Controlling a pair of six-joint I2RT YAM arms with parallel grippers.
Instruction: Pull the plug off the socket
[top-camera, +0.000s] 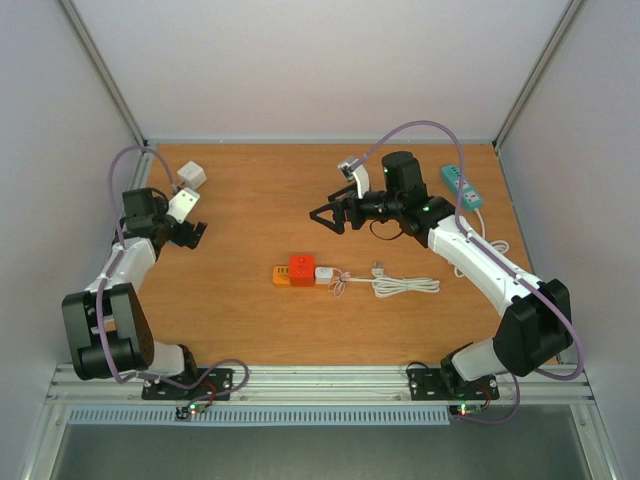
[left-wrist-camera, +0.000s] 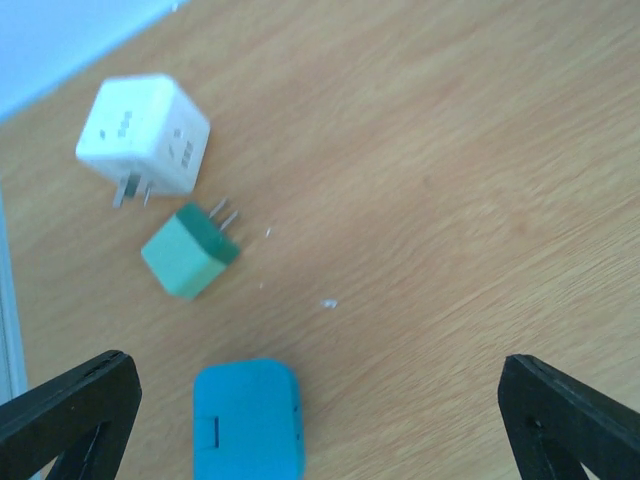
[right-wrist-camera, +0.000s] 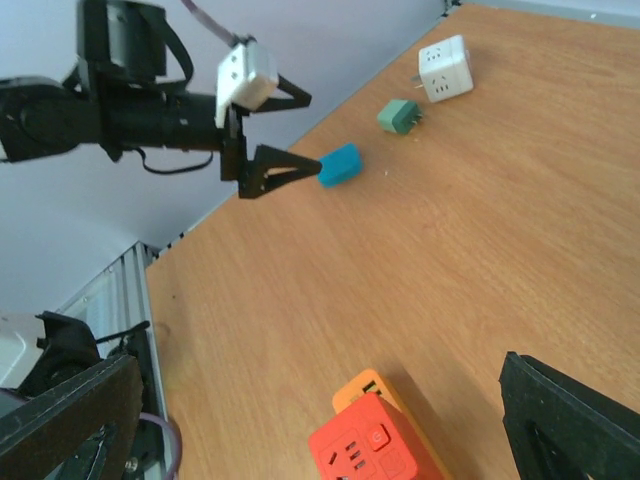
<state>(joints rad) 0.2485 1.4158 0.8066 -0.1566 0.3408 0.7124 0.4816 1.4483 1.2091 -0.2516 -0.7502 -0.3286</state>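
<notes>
The white plug (top-camera: 323, 273) sits mid-bench, pushed into the red adapter (top-camera: 302, 270) on the orange socket strip (top-camera: 281, 275), with its limp white cable (top-camera: 405, 286) coiled to the right. It looks small, rigid, light and smooth. I would pinch its body at the sides (never the cord) and brace the strip, which would probably drag along.

The right gripper (top-camera: 333, 213) hovers beyond the strip, jaws spread wide and empty. The left gripper (left-wrist-camera: 312, 380) is at the far left corner, jaws also wide, holding nothing. A blue plug (left-wrist-camera: 248, 420) lies under it.

The bench (top-camera: 260, 190) is smooth wood, boxed in by pale walls.
</notes>
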